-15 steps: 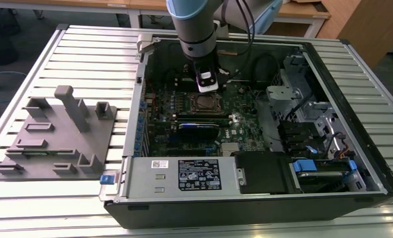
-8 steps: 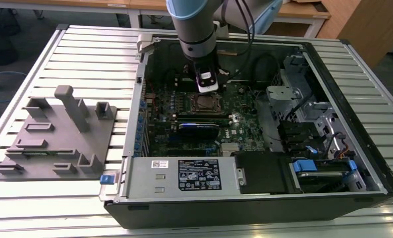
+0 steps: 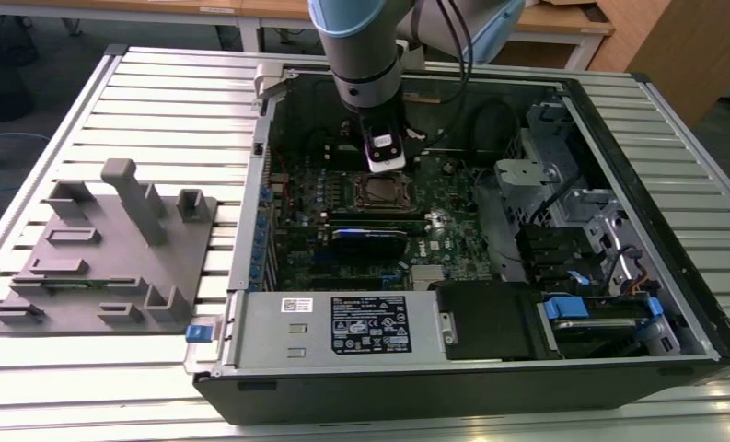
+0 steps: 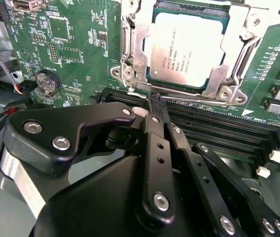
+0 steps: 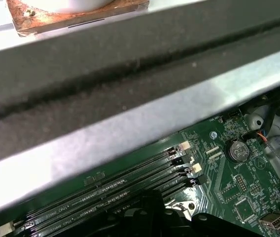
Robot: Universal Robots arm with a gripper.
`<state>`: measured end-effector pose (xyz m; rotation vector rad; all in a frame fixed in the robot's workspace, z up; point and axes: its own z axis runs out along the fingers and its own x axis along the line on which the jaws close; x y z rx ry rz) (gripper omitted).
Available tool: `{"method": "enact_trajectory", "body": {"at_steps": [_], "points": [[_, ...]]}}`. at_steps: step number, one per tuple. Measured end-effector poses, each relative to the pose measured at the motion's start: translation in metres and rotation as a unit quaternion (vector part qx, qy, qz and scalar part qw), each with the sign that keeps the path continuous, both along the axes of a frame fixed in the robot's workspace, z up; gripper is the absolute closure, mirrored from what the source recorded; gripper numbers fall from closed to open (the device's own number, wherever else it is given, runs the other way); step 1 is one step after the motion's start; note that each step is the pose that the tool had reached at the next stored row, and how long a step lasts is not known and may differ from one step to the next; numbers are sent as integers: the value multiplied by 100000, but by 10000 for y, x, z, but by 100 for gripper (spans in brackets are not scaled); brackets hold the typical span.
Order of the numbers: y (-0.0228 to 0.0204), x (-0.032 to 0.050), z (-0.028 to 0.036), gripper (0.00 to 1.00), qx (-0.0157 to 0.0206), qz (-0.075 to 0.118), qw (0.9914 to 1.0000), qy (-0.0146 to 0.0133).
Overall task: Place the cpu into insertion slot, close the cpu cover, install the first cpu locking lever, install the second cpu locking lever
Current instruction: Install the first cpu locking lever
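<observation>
**Fingers pinched at the socket's edge, by the locking lever**

Seen in the second wrist view: cpu [image 4: 187, 49] already seated in the insertion slot [image 4: 140, 59], silver top up, with the cpu cover [image 4: 219, 76] lying flat around it, window framing the chip. Just beyond the tips, a thin wire locking lever [image 4: 194, 98] running along the socket's near edge, long axis crosswise to the reach of the fingers [image 4: 156, 106]. Fingers drawn narrow, tips together at or on that wire near its end; actual contact hard to judge. Long black memory slots [image 4: 219, 131] directly beneath. In the exterior view, gripper [image 3: 385, 168] hanging down at a slight tilt inside the open computer case [image 3: 659, 359] on the desk [image 3: 156, 83], just above the socket.
</observation>
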<state>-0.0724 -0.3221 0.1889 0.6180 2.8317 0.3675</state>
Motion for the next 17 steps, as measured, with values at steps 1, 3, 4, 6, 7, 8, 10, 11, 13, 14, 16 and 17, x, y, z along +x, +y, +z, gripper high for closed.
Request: {"method": "enact_trajectory", "body": {"at_steps": [1,3,4,6,7,8,10,11,13,14,16,17], "points": [[0,0,0,89,3,0,100000,-2],[0,0,0,89,2,0,100000,-2],[0,0,7,89,-4,-5,100000,-1],[1,0,37,89,9,-4,100000,-10],[0,0,50,89,2,-2,100000,-4],[1,0,56,89,5,1,100000,-7],[1,-13,57,89,10,-7,100000,-197],[1,-34,57,89,5,-9,99998,-639],[1,-75,57,89,66,4,99985,-1702],[1,-91,57,89,77,0,99976,-2169],[1,-98,54,89,248,-6,99960,-2823],[1,-99,54,89,250,-4,99954,-3028]]}}
